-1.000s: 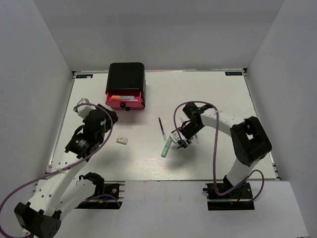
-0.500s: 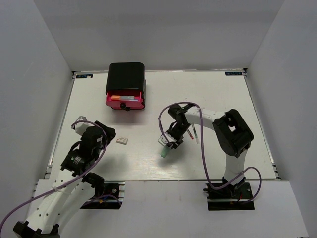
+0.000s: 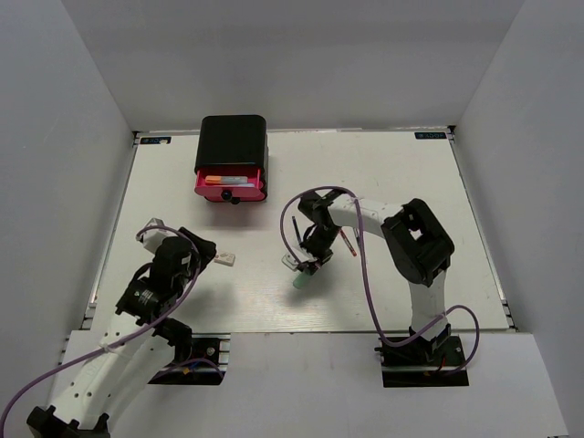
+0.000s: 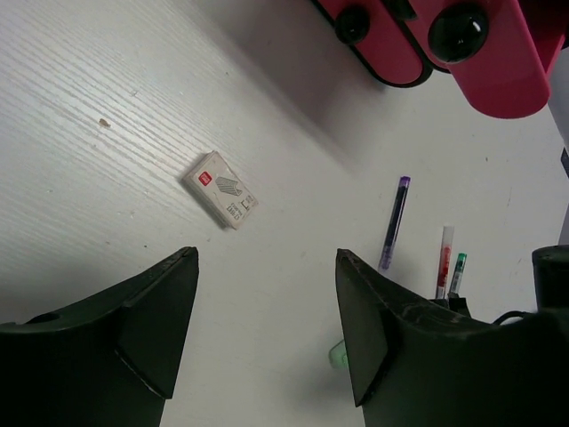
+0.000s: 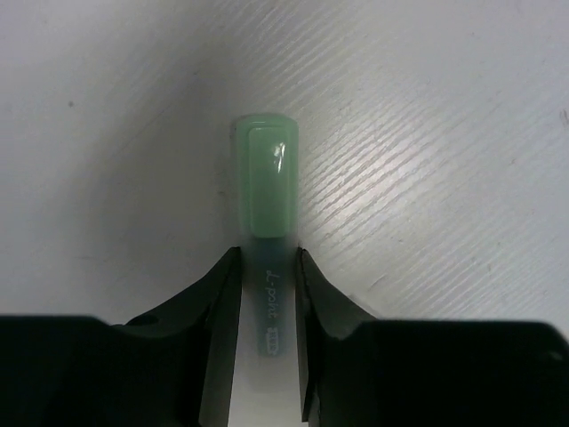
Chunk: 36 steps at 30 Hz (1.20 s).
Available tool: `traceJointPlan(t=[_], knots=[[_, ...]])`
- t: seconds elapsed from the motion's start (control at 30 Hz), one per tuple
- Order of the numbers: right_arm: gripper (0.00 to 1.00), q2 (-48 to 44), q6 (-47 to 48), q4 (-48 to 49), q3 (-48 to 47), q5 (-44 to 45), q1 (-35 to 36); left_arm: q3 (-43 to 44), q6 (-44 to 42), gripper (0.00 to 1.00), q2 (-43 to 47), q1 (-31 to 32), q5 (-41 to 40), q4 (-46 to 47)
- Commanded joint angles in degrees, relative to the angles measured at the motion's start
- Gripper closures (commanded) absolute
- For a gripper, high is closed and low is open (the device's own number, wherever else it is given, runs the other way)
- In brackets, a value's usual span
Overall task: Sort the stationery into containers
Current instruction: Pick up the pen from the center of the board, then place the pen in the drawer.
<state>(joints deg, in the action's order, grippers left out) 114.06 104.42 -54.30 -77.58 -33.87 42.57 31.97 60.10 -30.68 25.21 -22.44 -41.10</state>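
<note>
The mint green marker (image 5: pixel 267 191) lies on the white table, cap end forward. My right gripper (image 5: pixel 268 253) has its fingers pressed against both sides of the marker's barrel; in the top view it (image 3: pixel 307 263) is at mid table over the marker (image 3: pixel 298 284). My left gripper (image 4: pixel 267 258) is open and empty, near the white eraser (image 4: pixel 221 189), which also shows in the top view (image 3: pixel 224 258). A dark blue pen (image 4: pixel 393 222), a red pen (image 4: pixel 443 260) and a green pen (image 4: pixel 457 271) lie beyond. The top pink drawer (image 3: pixel 230 188) of the black cabinet (image 3: pixel 234 141) is pulled open with items inside.
The pink drawers with black knobs (image 4: pixel 458 31) sit at the top of the left wrist view. The red pen (image 3: pixel 348 245) lies just right of my right arm's wrist. White walls enclose the table on three sides.
My right gripper moved left and settled over the mint green marker, which shifted slightly left and nearer. My left arm drew back toward the near edge, closer to the eraser.
</note>
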Motion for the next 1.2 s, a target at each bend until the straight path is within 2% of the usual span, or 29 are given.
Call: traceJointPlan(t=[0.0,0.07,0.1,0.13,0.17,0.2,0.27,0.3,0.43,0.67,0.83,0.93,1.17], knots=[[1.0,-4.78,-8.59,-2.3,-0.2,-1.27,-0.46,-1.38,0.81,0.27,0.35,-0.25,2.13,2.87],[1.0,-7.09,-13.25,-0.12,-0.99,-4.61,-0.64,-2.95,0.81,0.27,0.35,-0.25,2.83,4.36],[1.0,-9.71,-23.63,3.21,-2.12,-5.76,-0.56,-2.96,1.33,0.27,0.35,-0.25,3.45,5.49],[1.0,-12.0,-27.3,7.68,-3.53,-7.69,-0.55,-3.74,1.34,0.27,0.35,-0.25,3.45,6.12],[1.0,-14.02,-34.91,9.98,-4.93,-7.88,-0.47,-4.27,1.34,0.27,0.35,-0.25,3.97,6.73],[1.0,-14.74,-42.64,18.88,-5.56,-7.71,-0.29,-4.28,1.34,0.27,0.35,-0.25,3.98,7.78],[1.0,-16.41,-48.76,24.74,-7.75,-4.73,-0.29,-4.28,1.34,0.27,-0.34,-0.25,3.98,8.66],[1.0,-16.33,-54.09,31.91,-8.28,-3.5,-0.29,-4.28,1.34,0.27,-1.05,-0.25,3.98,9.45],[1.0,-11.25,-64.93,40.05,-16.87,3.79,-0.29,-4.28,1.34,0.27,-2.63,-0.25,3.98,10.08],[1.0,-1.24,-74.0,51.4,-30.32,4.34,0.06,-4.8,1.95,0.27,-2.55,-0.25,4.51,10.6],[1.0,4.06,-81.29,60.35,-33.25,1.62,0.15,-4.81,2.48,0.27,-1.4,-0.25,4.51,10.08],[1.0,7.75,-84.98,60.19,-36.41,0.47,0.32,-4.81,2.48,0.27,-0.88,-0.25,4.51,8.94],[0.99,9.69,-83.42,59.32,-34.39,-0.23,0.15,-5.95,3.63,0.27,-0.26,-0.25,4.51,10.77]])
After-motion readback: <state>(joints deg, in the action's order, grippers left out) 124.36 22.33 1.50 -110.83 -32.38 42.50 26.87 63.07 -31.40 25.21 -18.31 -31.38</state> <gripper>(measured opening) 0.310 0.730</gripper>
